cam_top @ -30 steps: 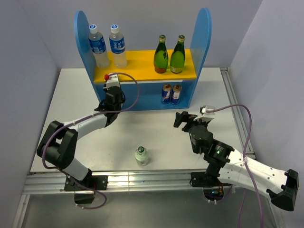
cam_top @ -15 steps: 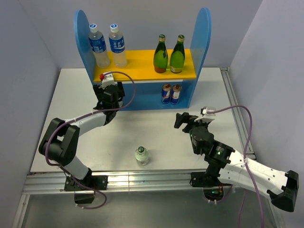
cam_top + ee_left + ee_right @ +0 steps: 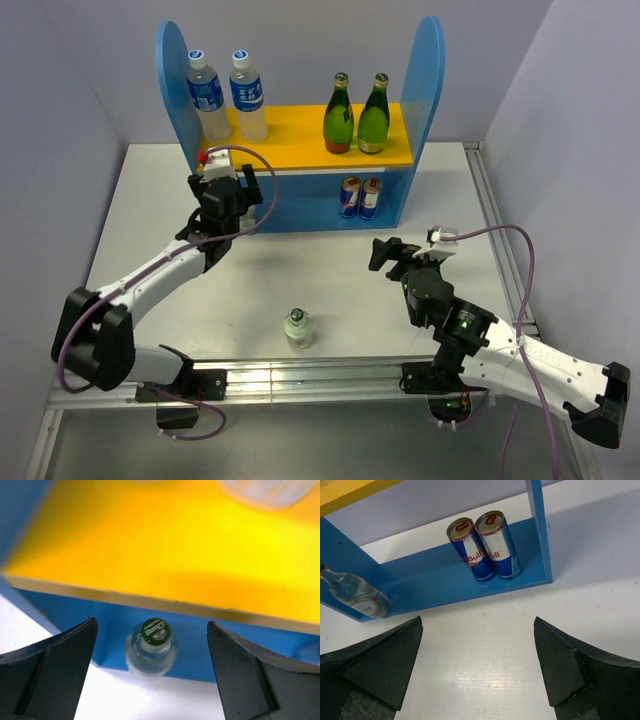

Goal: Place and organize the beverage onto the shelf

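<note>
Hovering wide open before the lower left corner of the shelf [image 3: 430, 70], left claw [image 3: 225, 185] facing a small clear bottle [image 3: 150, 647] there, right claw [image 3: 477, 665] wide, empty, above the desk [image 3: 330, 270].

A blue two-tier shelf [image 3: 430, 70] with round-topped side panels stands upright. On its yellow upper board [image 3: 295, 125], two blue-labelled water bottles [image 3: 206, 95] stand at the left and two green glass bottles [image 3: 339, 113] at the right. Below, two Red Bull cans [image 3: 350, 197] touch side by side at the right, and a small clear green-capped bottle [image 3: 150, 647] stands at the left. Another clear green-capped bottle [image 3: 298, 327] stands upright out front, well apart from the shelf.
</note>
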### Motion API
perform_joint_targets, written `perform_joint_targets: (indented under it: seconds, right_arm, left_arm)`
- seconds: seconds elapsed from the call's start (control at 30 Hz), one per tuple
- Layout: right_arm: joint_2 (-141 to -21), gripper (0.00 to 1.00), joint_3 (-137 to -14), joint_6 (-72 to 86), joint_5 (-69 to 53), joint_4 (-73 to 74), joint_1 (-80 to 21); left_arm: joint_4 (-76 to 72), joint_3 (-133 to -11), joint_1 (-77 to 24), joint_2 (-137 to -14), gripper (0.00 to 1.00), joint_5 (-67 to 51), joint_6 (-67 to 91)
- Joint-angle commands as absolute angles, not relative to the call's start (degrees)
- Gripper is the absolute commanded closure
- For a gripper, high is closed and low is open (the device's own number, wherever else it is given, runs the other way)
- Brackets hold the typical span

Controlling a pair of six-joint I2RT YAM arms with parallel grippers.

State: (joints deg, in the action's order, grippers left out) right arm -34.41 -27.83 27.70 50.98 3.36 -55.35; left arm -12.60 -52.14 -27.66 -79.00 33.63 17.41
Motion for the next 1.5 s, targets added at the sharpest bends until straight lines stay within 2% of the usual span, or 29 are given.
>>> perform_joint_targets:
  seconds: [0.0,0.2,0.43,0.47,0.6,0.7,0.8,1.0,1.3,1.47]
  right_arm:
    - [-33.31,0.01,-28.12,29.09,51.68,3.6,-55.2]
    - [-32.78,0.02,-28.74,30.06,51.5,5.1,-55.2]
    - [-32.87,0.02,-29.53,30.94,51.33,7.03,-55.28]
    - [-32.78,0.02,-29.53,30.94,51.24,7.12,-55.28]
    - [-32.87,0.02,-29.09,31.46,51.24,7.38,-55.28]
    - [-33.05,0.02,-28.65,31.81,51.24,7.21,-55.37]
    - [-33.22,0.02,-28.83,32.08,51.24,7.56,-55.28]
    - [-32.35,0.02,-28.83,31.99,51.77,8.44,-55.37]
    - [-30.24,0.02,-27.86,32.78,52.29,10.02,-55.28]
    - [-29.8,0.02,-27.77,32.87,52.56,10.37,-55.28]
  left_arm:
    - [-13.62,-51.87,-28.21,-74.1,0.03,29.8,18.9]
    - [-8.53,-49.23,-29.18,-66.38,0.07,22.95,19.95]
    - [-3.61,-37.89,-43.04,-52.59,0.09,23.21,27.24]
    - [-3.17,-36.84,-44.63,-50.91,0.05,22.86,27.59]
    - [-0.18,-33.67,-53.42,-43.26,0.06,23.64,29.53]
    - [1.84,-31.91,-57.12,-37.81,0.06,19.26,30.23]
    - [2.37,-30.16,-59.23,-37.09,0.09,16.0,30.67]
    - [0.53,-25.76,-66.51,-38.41,0.12,20.21,33.92]
    - [-2.2,-25.31,-83.3,-45.95,0.12,36.1,37.18]
    - [-1.06,-26.8,-86.31,-53.24,0.13,43.84,41.03]
